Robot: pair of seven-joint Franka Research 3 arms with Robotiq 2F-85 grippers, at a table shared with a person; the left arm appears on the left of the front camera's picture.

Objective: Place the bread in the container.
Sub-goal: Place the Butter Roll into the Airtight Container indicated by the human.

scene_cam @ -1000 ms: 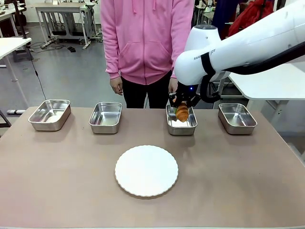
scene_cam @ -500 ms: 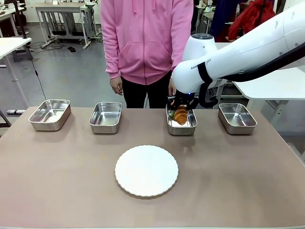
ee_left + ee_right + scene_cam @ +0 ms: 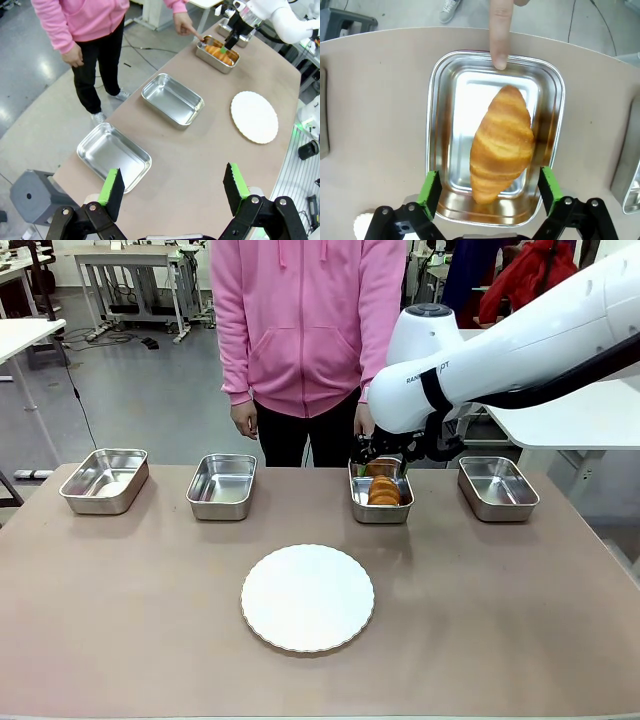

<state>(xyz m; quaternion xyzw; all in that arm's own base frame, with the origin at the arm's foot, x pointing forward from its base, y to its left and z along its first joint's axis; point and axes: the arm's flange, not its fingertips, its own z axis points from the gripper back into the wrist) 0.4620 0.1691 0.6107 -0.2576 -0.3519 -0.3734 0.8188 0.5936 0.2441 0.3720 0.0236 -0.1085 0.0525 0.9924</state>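
The golden-brown bread (image 3: 384,490) lies flat inside the third steel container (image 3: 380,512) from the left. In the right wrist view the bread (image 3: 502,142) rests diagonally on the pan floor, within the container's rim (image 3: 433,125). My right gripper (image 3: 488,190) hangs open just above it, its green pads (image 3: 430,192) apart on either side and off the crust. From the front, the right gripper (image 3: 385,462) hovers over the pan's far end. My left gripper (image 3: 174,187) is open and empty, high over the table's left end.
A person's finger (image 3: 498,30) touches the container's far rim. Three more steel pans stand in the row (image 3: 104,480) (image 3: 222,486) (image 3: 497,488). A round white plate (image 3: 307,598) sits at the table's middle, nearer me.
The right gripper opened. The bread now lies flat in the pan, free of the fingers.
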